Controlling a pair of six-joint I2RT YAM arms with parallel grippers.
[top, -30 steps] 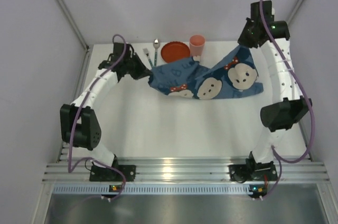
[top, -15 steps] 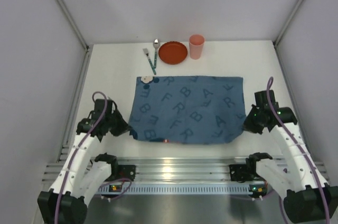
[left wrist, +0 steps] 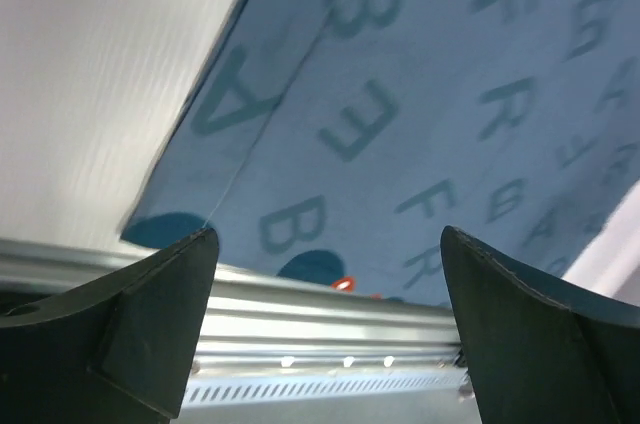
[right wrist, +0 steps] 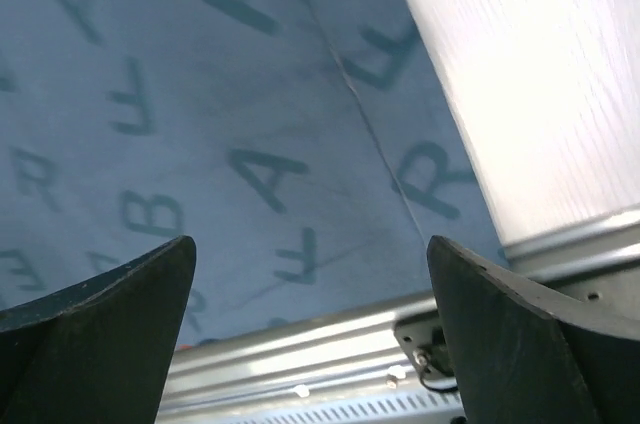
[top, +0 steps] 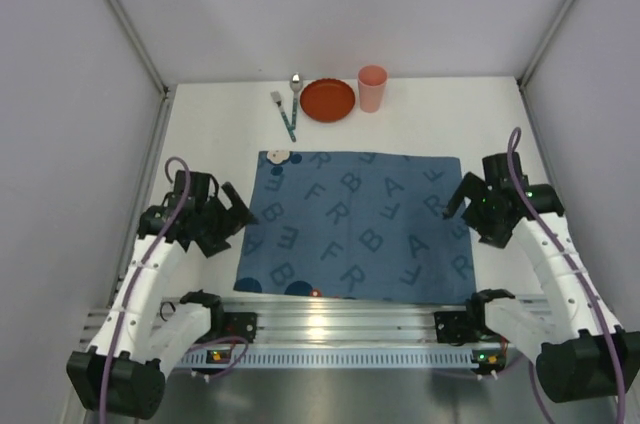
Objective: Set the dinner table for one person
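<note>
The left gripper [top: 232,212] stands beside the mat's [top: 350,229] left edge and the right gripper [top: 460,206] beside its right edge, both with fingers apart. At the far edge of the table [top: 420,134], the fork [top: 285,116] lies nearer the left arm and the cup [top: 372,87] nearer the right.

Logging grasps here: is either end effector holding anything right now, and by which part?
Nothing is held. The left end effector and right end effector are both open and empty, at the side edges of the blue mat, which lies flat.
</note>
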